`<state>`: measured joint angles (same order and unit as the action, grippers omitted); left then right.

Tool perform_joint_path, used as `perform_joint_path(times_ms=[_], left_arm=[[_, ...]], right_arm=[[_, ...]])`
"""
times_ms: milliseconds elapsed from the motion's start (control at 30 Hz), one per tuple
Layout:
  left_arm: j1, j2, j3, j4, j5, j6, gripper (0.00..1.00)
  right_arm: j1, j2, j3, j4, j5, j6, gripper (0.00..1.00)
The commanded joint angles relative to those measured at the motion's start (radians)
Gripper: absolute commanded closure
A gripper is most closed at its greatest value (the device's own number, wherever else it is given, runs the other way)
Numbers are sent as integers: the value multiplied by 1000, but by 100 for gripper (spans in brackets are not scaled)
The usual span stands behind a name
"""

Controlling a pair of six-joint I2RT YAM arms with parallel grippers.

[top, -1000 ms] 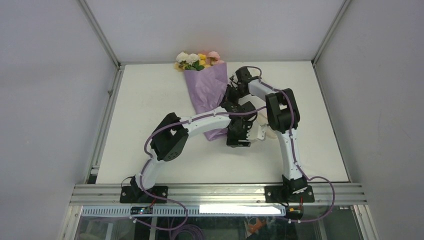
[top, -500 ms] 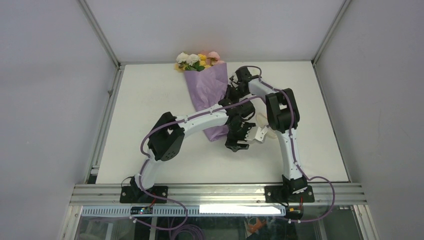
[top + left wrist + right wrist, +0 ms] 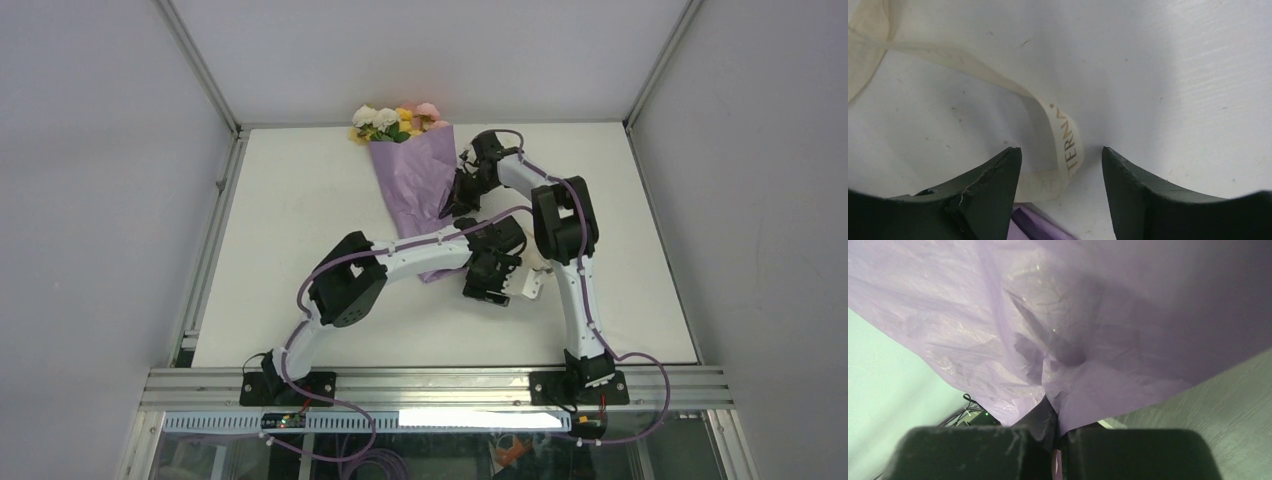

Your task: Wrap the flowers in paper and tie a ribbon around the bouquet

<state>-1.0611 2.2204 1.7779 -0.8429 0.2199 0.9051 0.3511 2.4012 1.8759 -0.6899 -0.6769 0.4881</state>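
The flat white surface (image 3: 300,220) carries the cone-shaped bouquet (image 3: 410,180) of crinkly lilac-purple paper (image 3: 1098,315). Its wide end is at the far edge, where yellow, pink and white artificial flowers (image 3: 395,120) show. My right end effector (image 3: 1054,415) is clamped tight on a paper fold. My left end effector (image 3: 1060,150) stands open (nothing pinched), with a loop of limp cream-white fabric ribbon (image 3: 1064,135) lying between its fingers.

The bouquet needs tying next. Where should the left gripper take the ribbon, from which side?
At the ribbon's printed bend, from straight above: it seems to stand off the table right between the open left gripper's fingers, so closing there should catch it.
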Motion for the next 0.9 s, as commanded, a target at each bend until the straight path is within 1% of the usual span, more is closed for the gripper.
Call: perform_joint_path(times_ms=[0,67,100,167,200,233,333,433,533,600,633,700,800,867], left_arm=[[-113,67,59,-75,-175,4,39],[-121,91,86,-115,-189,-29,44],[-120,95,90,-125,-179,-44,49],[-120,95,81,-131,-160,-57,69],[-120,88,81,-139,-154,-66,89],[-120,79,89,-157,-148,-80,100],[-114,54,172,-277,-111,-132,100],[-101,31,264,-417,6,-256,100],[-100,15,265,-528,154,-377,100],[-100,5,230,-609,227,-416,100],[-99,-3,206,-642,239,-418,100],[-87,-26,119,-680,219,-416,100],[-22,-80,-5,-701,216,-408,100],[63,-159,-109,-708,225,-394,100]], right_arm=[[2,7,46,-33,27,-35,100],[2,1,45,-38,29,-42,100],[2,0,44,-40,31,-42,100],[2,-6,40,-41,33,-44,100],[3,-10,38,-40,34,-43,100],[2,-12,37,-39,32,-41,100],[-5,-25,42,-33,21,-11,100],[-11,-56,78,-52,43,29,100],[-14,-94,104,-60,39,89,100],[-15,-118,105,-62,32,124,100],[-15,-130,99,-62,33,136,100],[-15,-155,88,-63,43,152,100],[-19,-179,86,-68,44,181,100],[-23,-196,93,-75,51,188,100]])
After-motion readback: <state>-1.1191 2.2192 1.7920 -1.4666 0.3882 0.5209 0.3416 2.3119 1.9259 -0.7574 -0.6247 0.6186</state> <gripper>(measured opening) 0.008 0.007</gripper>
